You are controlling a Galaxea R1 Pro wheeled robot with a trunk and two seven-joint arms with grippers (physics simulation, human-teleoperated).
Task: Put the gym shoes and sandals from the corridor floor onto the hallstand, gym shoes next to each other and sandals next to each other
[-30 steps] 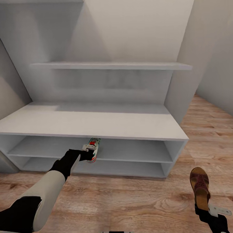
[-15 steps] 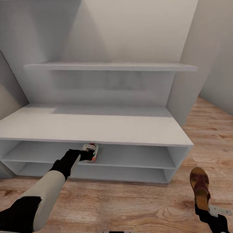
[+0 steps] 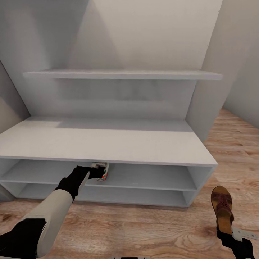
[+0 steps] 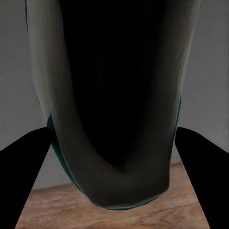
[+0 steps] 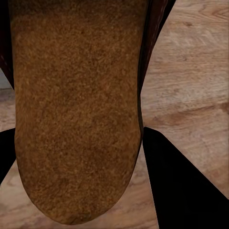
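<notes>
My left gripper [image 3: 96, 172] is shut on a white gym shoe [image 3: 101, 171] with green and orange at the heel, held at the front edge of the hallstand's [image 3: 108, 144] upper open shelf, partly under the top board. Up close, the left wrist view looks into the gym shoe's [image 4: 114, 119] dark opening. At the lower right my right gripper [image 3: 230, 233] is shut on a dark brown sandal [image 3: 222, 208] with a tan footbed, hanging over the corridor floor [image 3: 144, 226]. The sandal's footbed [image 5: 76, 109] spans the right wrist view.
A floating wall shelf [image 3: 122, 74] hangs above the hallstand. White walls close in on both sides; the right wall's corner [image 3: 201, 108] stands beside the rack's right end. Wood floor runs on to the right behind it.
The whole view has shifted: the rack looks nearer and lower. The gym shoe now sits further under the top board, less of it showing. The sandal stays where it was.
</notes>
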